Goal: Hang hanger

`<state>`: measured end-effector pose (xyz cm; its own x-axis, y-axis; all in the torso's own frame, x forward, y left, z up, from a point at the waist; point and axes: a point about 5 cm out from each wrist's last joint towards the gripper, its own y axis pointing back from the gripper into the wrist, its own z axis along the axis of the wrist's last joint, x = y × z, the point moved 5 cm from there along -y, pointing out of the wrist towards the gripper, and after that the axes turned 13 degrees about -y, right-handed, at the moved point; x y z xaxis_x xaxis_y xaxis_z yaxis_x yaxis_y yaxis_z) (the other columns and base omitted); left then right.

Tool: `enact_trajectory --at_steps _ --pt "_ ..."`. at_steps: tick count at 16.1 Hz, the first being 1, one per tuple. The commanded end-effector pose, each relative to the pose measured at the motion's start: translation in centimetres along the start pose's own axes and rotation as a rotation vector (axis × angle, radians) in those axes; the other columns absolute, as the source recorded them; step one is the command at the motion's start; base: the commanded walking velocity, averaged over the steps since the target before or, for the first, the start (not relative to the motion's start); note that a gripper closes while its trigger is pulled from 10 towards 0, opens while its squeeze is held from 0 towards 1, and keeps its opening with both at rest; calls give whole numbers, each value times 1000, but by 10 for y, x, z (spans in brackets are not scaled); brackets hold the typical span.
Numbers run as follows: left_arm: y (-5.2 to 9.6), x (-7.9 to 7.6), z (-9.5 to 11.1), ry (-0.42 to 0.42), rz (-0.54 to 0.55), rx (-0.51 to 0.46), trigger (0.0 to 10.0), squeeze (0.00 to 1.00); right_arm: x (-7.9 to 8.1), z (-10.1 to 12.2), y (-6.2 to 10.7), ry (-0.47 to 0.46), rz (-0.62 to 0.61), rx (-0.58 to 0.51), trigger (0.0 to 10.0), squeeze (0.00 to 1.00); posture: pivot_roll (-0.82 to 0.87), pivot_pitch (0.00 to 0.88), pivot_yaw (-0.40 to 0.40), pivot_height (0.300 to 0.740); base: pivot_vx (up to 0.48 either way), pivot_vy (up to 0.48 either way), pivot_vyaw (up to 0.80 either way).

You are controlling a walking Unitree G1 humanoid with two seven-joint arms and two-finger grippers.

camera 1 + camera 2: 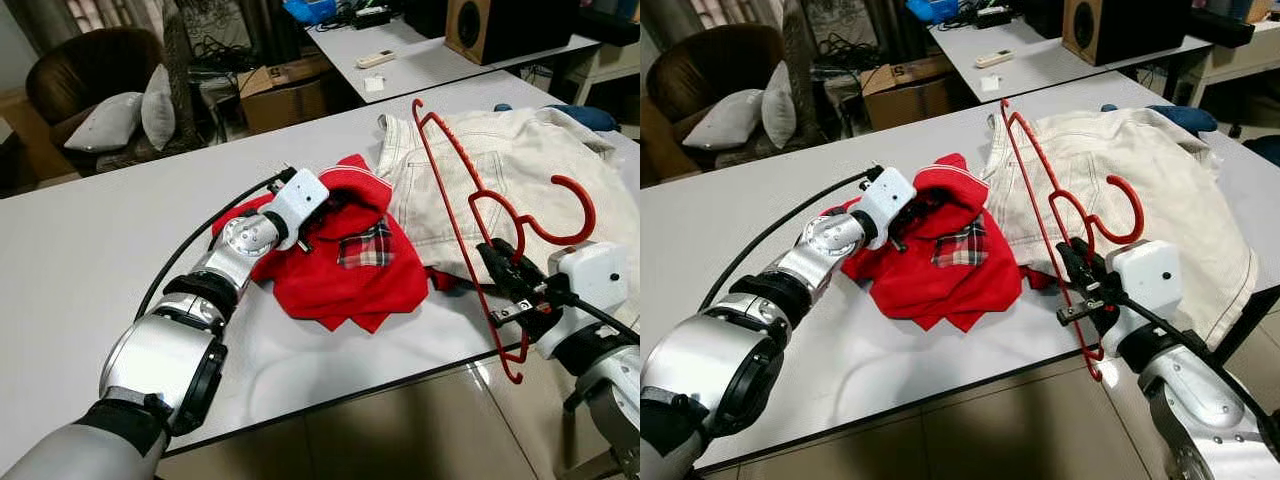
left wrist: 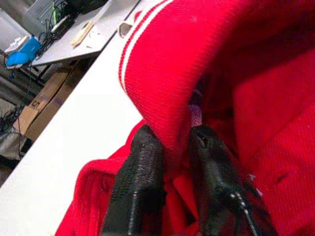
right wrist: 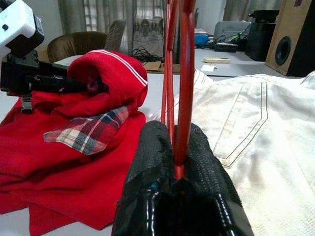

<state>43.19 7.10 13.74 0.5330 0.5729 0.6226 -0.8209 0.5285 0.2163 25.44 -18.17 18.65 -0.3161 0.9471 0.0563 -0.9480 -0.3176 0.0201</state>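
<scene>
A red wire hanger (image 1: 470, 220) stands tilted over the table's right part, its hook (image 1: 572, 210) curling to the right. My right gripper (image 1: 510, 285) is shut on its frame near the hook, with the black fingers (image 3: 152, 162) pressed on the red wire (image 3: 183, 98). A red shirt (image 1: 350, 250) with a plaid patch (image 1: 365, 245) lies crumpled in the middle of the white table (image 1: 100, 240). My left gripper (image 2: 170, 147) is shut on the shirt's ribbed collar (image 2: 162, 73), lifting a fold of it.
A cream garment (image 1: 520, 170) lies spread on the table behind the hanger. The table's front edge (image 1: 380, 385) runs close to my right arm. Beyond stand an armchair with cushions (image 1: 110, 100), cardboard boxes (image 1: 285, 90), and a second table with a speaker (image 1: 495, 25).
</scene>
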Motion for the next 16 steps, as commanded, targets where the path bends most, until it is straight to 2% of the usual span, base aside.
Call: enact_trajectory --at_steps 1,4,5,8,10,11,12,14,16 --pt "3 7 -6 35 23 21 0 0 3 0 0 4 13 -2 10000 0 -285 0 205 740 0 0 0" --pt "11 15 -25 83 82 77 0 0 7 0 -5 4 41 -1 10000 0 -271 0 184 740 0 0 0" --pt "14 20 -30 73 98 95 0 0 9 0 -6 5 59 1 10000 0 -263 0 178 740 0 0 0" --pt "24 49 -33 -58 154 136 0 0 27 -4 -6 5 200 43 10000 0 -235 0 159 740 0 0 0" --pt "29 80 -18 -189 175 131 0 0 49 -13 -5 -15 336 106 10000 0 -214 0 151 740 0 0 0" --pt "30 89 -8 -224 164 110 0 0 57 -18 -6 -23 382 137 10000 0 -197 0 146 740 0 0 0" --pt "28 92 4 -244 138 78 0 0 62 -28 -7 -37 404 194 10000 0 -187 0 141 740 0 0 0" --pt "27 96 15 -247 129 45 0 0 66 -39 -5 -32 433 261 10000 0 -183 0 138 740 0 0 0" --pt "25 101 33 -284 118 -7 0 0 63 -51 -8 -56 403 322 10000 0 -178 0 135 740 0 0 0"
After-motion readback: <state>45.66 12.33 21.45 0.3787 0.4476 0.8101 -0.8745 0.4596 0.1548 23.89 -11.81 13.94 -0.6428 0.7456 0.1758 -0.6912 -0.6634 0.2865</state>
